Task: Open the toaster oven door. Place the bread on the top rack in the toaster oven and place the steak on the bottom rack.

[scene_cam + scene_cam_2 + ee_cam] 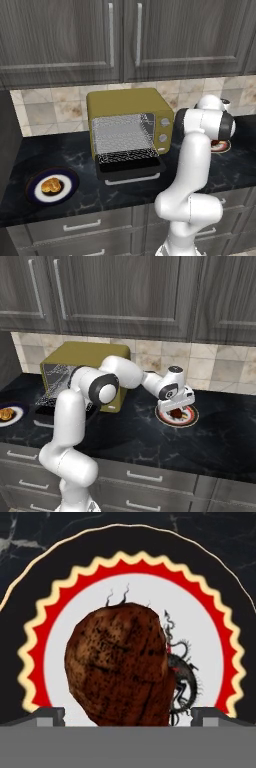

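On the black counter (220,431), the spread gripper (127,717) hangs just over the steak (120,664) on its plate (60,597).

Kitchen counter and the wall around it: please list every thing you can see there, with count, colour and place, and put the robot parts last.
toaster oven: 1, olive-yellow, on the counter against the tiled wall
toaster oven door: 1, black with silver bar handle, folded down open in front of the oven
bread: 1, golden-brown, on the dark-rimmed plate left of the oven
steak: 1, dark brown, on the red-and-black plate right of the oven
counter: 1, black marble
upper cabinets: several doors, dark grey, above the tiles
drawers: several, grey, below the counter
arm: 1, white
claw: 1, dark tips open on either side of the steak, just above it
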Tool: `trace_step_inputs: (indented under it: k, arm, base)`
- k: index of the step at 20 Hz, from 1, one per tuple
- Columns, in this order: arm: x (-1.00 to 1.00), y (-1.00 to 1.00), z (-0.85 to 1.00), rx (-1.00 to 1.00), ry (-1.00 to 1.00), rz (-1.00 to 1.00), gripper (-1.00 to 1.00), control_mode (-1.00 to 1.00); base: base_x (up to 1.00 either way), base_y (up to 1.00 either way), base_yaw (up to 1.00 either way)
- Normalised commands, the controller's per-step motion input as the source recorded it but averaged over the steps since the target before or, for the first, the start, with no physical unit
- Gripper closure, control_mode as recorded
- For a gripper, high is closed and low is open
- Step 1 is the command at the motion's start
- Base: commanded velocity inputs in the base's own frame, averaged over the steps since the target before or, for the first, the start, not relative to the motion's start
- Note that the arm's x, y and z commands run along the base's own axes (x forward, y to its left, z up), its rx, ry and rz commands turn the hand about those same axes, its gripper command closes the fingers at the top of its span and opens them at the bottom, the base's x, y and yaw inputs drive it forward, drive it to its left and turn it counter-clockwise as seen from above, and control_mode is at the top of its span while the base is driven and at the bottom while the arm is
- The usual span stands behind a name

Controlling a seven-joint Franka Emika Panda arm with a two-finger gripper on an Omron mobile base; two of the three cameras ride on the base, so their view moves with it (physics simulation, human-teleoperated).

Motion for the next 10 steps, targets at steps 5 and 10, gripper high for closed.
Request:
trace_step_inputs:
  k: [5,10]
  arm:
    - [-0.01,0.00,-0.06,0.00,0.01,0.00,-1.00,-1.00]
    - [0.04,0.00,-0.18,0.00,0.06,0.00,-1.00,-1.00]
  base:
    - [0.00,0.00,0.00]
    - [0.00,0.00,0.00]
